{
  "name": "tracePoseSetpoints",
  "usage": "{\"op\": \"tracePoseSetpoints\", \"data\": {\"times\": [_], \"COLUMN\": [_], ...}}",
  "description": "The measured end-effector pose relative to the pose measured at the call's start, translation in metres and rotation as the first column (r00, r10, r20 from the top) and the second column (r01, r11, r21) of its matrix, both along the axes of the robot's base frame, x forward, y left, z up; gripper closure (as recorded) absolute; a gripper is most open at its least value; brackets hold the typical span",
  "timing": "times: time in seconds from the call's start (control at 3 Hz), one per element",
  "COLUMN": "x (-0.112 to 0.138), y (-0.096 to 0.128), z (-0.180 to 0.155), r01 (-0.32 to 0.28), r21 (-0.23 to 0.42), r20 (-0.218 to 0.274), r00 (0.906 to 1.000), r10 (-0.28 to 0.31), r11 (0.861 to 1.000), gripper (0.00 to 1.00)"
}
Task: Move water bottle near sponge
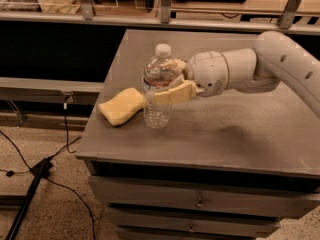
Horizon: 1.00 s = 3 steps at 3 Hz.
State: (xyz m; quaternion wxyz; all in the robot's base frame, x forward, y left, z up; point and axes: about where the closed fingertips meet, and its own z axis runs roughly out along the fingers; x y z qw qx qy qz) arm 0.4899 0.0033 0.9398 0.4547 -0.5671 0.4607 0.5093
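Note:
The water bottle [157,111] is a clear ribbed bottle with a white cap, upright at the left part of the grey table top [235,129]. My gripper [167,81] comes in from the right and is shut on the water bottle at its label band. The pale yellow sponge [121,105] lies flat just left of the bottle, and its right end is hidden behind the bottle. The bottle's base is at or just above the table surface; I cannot tell which.
The table is a grey cabinet with drawers [200,201] below. A dark shelf rail [50,86] runs at the left. Black cables [30,171] lie on the floor at the left. The green can is hidden behind my arm.

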Motion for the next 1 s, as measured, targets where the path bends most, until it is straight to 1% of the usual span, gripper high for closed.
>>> {"op": "tracePoseSetpoints", "data": {"times": [0.33, 1.0], "x": [0.0044, 0.0028], "y": [0.0211, 0.0266], "z": [-0.0093, -0.0084], "r01": [-0.044, -0.055], "r21": [-0.007, -0.007], "r20": [-0.013, -0.012], "r00": [0.9989, 0.9984], "r10": [0.044, 0.055], "r11": [0.999, 0.998], "gripper": [0.84, 0.39]}}
